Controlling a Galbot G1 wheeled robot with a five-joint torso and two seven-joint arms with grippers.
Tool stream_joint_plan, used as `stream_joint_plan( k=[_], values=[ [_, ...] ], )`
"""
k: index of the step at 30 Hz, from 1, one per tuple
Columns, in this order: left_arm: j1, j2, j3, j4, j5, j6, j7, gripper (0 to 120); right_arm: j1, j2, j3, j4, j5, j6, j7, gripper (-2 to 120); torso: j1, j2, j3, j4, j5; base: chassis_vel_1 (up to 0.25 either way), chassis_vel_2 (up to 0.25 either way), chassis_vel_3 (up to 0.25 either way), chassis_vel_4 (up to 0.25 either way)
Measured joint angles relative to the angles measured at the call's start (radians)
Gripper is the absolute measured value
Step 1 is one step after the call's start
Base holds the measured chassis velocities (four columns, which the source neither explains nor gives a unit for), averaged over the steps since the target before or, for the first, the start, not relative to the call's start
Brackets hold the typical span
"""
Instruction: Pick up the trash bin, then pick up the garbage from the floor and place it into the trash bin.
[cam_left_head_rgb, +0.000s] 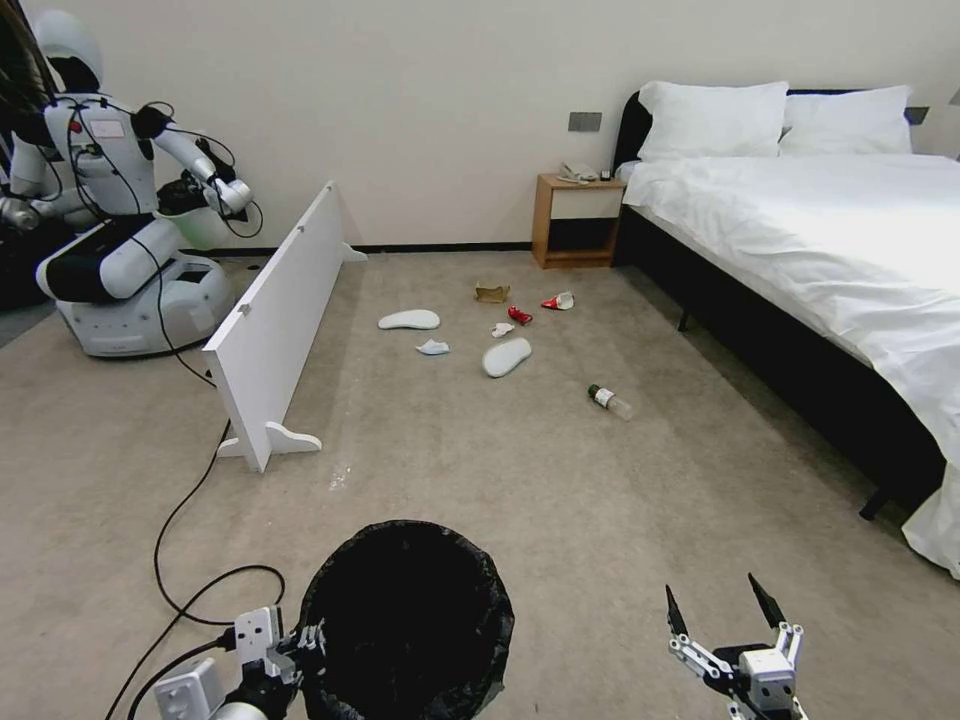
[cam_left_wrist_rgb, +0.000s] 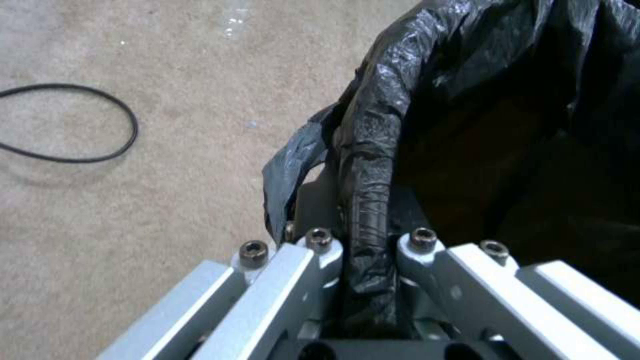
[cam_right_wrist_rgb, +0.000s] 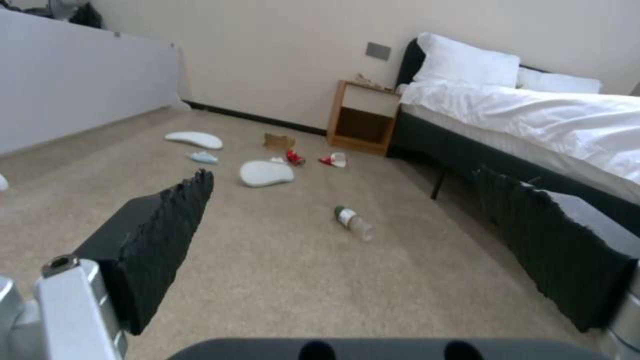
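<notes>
The left end effector (cam_left_wrist_rgb: 363, 250) is clamped on the trash bin's (cam_left_head_rgb: 405, 620) bag-lined rim. The right end effector (cam_left_head_rgb: 728, 612) hangs spread apart, with the clear bottle (cam_left_head_rgb: 610, 401) nearest ahead and the slippers (cam_left_head_rgb: 507, 356) beyond. Best to keep the bin level while closing in on the bottle.

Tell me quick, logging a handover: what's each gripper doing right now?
Left gripper: shut on the bag-lined rim of the trash bin.
Right gripper: open, holding nothing, above the carpet.
</notes>
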Motion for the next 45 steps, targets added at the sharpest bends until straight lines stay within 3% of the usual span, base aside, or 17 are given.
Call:
stream_joint_plan(
  k=[45],
  values=[
    [-0.002, -0.003, 0.009, 0.001, 0.004, -0.001, -0.002, 4, 0.014, -0.003, 0.002, -0.008, 0.020, -0.005, -0.014, 100, 0.000, 0.000, 0.000, 0.0000, 0.0000, -0.112, 0.115, 0.118, -0.110]
  ],
)
